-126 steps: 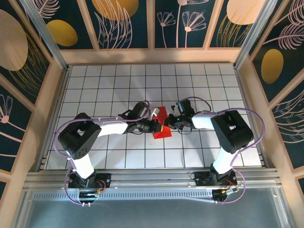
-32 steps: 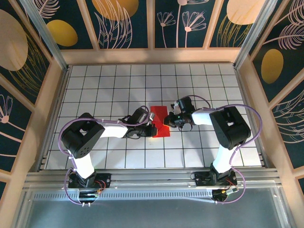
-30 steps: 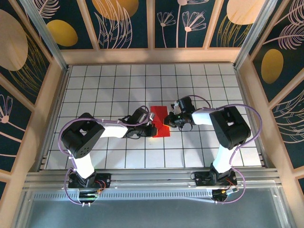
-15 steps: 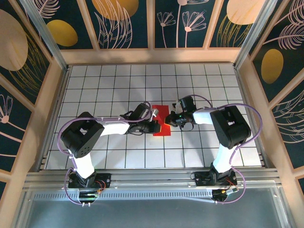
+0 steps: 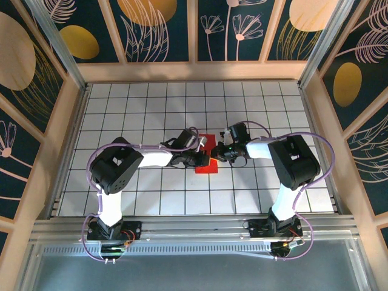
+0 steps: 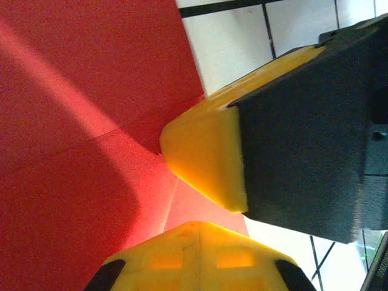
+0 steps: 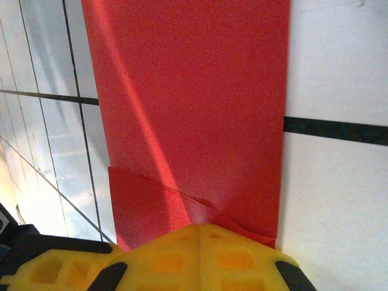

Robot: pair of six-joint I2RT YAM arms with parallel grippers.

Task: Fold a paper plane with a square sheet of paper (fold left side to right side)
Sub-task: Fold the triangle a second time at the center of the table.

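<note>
Paper: one red sheet of paper (image 5: 208, 141) is lying flat on the white tiled table (image 5: 121, 103), near its middle and between the two grippers.
Long axis: the sheet is showing as a narrow strip. Its long sides are running near to far, and its two short ends, both looking square, are facing the near and far edges of the table.
Creases: in the left wrist view a straight crease is running across the red surface toward the tip of the other gripper. In the right wrist view the slanted edge of an upper layer is crossing the strip just ahead of the fingers, and it is lifting slightly at one spot.
Left gripper (image 5: 204, 159): it is reaching in from the left with its jaws closed tip to tip, and the yellow tip is sitting on the right part of the strip.
Right gripper (image 5: 216, 153): it is coming in from the right with its jaws also closed together. Its tip is resting on the paper by the right long edge, just beside the left tip.
Count: one sheet, two arms, two grippers.
Hidden: from above, the grippers are covering the middle of the strip, leaving only its far and near ends showing. Both wrist views are cutting the sheet off at their edges. Whether the tips are pressing hard or merely touching is not clear.
</note>
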